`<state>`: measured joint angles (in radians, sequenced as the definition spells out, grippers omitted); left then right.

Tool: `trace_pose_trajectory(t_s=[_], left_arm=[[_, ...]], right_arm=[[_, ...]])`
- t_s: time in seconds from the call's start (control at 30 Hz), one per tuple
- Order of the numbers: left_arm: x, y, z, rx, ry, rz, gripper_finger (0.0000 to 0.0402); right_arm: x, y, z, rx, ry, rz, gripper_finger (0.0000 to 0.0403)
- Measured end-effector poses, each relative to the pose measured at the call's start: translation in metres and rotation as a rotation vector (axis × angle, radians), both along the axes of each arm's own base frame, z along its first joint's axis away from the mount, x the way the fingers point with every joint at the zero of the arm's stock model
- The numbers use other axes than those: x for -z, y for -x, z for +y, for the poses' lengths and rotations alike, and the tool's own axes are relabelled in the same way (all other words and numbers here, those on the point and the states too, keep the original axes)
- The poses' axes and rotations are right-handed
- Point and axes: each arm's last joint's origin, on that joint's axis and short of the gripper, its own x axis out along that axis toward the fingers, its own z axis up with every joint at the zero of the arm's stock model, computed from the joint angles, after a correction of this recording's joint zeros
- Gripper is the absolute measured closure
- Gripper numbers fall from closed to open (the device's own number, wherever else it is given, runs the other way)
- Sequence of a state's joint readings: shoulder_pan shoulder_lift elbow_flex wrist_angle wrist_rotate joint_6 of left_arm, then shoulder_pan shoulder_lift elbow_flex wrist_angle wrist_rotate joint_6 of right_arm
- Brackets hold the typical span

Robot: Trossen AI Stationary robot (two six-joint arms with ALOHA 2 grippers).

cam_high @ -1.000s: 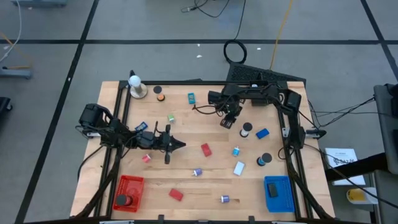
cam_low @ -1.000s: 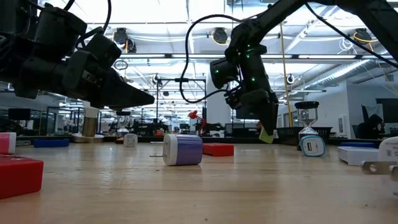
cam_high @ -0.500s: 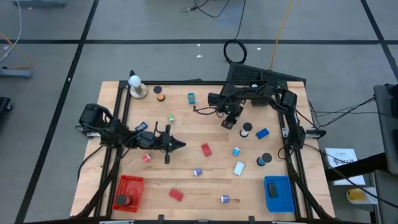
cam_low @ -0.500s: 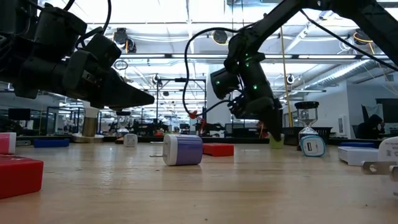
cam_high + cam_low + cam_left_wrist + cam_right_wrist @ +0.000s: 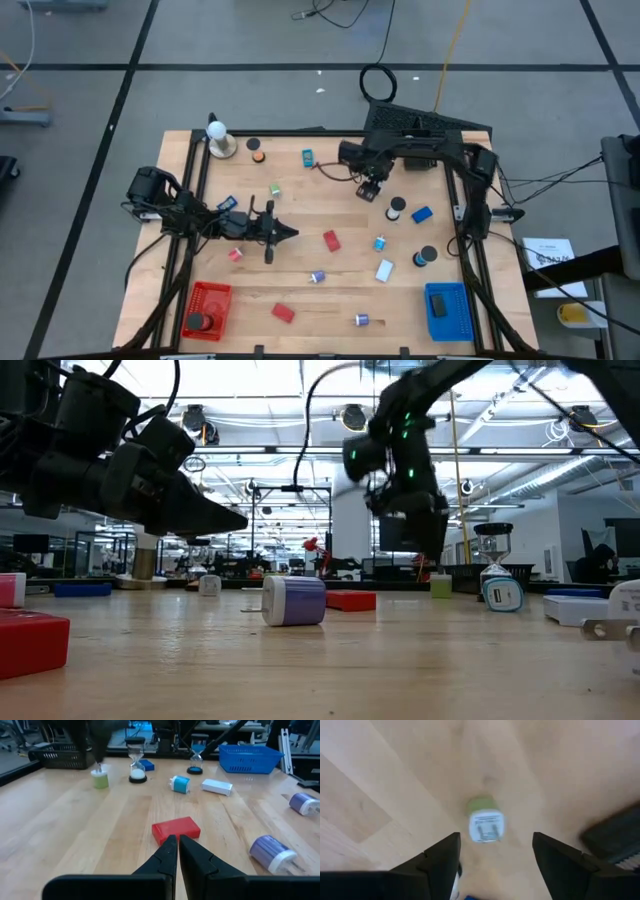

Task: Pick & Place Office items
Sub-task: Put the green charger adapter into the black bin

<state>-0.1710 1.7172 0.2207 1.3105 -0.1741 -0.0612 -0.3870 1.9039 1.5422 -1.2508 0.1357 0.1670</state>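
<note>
A small green-and-white piece (image 5: 486,822) stands on the wood (image 5: 440,586), plug face up. My right gripper (image 5: 495,852) hangs open straight above it, pointing down, fingers apart on either side and clear of it; in the high view this gripper (image 5: 370,188) is at the far middle of the table. My left gripper (image 5: 287,233) is shut and empty, pointing nearly level at a red block (image 5: 176,828) just beyond its tips (image 5: 177,845). Other office items lie scattered on the table.
A red basket (image 5: 208,308) holding a black roll sits at the near left, a blue basket (image 5: 446,310) at the near right. A white ball on a tan base (image 5: 218,140) stands far left. Purple pieces (image 5: 317,276), a blue block (image 5: 421,214) and a white block (image 5: 384,269) lie between.
My right gripper carried the green piece down onto the table, opened and let it go, then rose straight up, drifting slightly toward the far edge. The green piece now stands on the wood by itself.
</note>
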Motion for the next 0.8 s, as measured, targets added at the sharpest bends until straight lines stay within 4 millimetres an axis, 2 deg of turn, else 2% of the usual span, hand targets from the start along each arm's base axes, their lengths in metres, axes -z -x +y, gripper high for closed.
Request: trace_pose_trajectory(t_s=[0.1, 0.17, 0.37, 0.57, 0.8], left_arm=[[0.001, 0.0, 0.0, 0.001, -0.001, 0.007, 0.0376], [0.001, 0.0, 0.0, 0.002, -0.001, 0.007, 0.0376], [0.001, 0.0, 0.0, 0.001, 0.0, 0.006, 0.0376], [0.0, 0.0, 0.0, -0.001, 0.001, -0.002, 0.0376], [-0.001, -0.004, -0.001, -0.001, 0.0, -0.001, 0.0376]], right_arm=[[-0.019, 0.009, 0.004, 0.019, 0.076, -0.14, 0.0158], [-0.023, 0.018, 0.008, 0.03, 0.095, -0.248, 0.0158], [-0.01, 0.049, 0.024, 0.02, 0.076, -0.494, 0.0141], [0.009, 0.064, 0.03, 0.0, 0.091, -0.523, 0.0096], [0.022, 0.059, 0.028, -0.067, 0.089, -0.485, 0.0108]])
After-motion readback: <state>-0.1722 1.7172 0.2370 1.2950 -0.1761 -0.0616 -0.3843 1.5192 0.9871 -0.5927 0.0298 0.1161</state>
